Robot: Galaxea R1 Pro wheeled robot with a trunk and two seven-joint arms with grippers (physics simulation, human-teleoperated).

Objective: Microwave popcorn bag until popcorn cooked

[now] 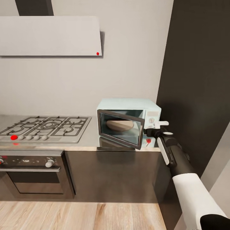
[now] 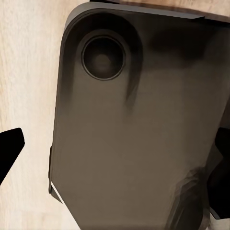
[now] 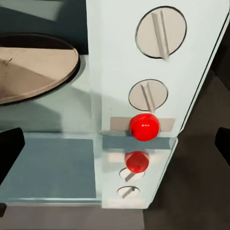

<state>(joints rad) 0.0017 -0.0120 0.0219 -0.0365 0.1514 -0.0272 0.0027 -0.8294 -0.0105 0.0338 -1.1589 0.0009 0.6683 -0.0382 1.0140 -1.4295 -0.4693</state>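
**Right claw at microwave panel, door ajar**

The microwave [image 1: 129, 119] stands on the countertop [image 1: 92, 140] with its door [image 1: 119, 128] partly open. The tan shape inside is the bare turntable. The right claw [image 1: 157, 127] hovers wide open and empty before the knobs [image 3: 148, 95] and red button [image 3: 144, 126]. Judged step: door being opened, loading pending. Next, the door must open wider before the bag goes in. Left claw is open and empty.

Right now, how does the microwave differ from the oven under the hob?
The microwave is small, pale mint-blue and sits on the countertop; the oven is larger, black and built in below it. The microwave's door hangs open; the oven's door is shut. Both have knobs and dark glass doors.
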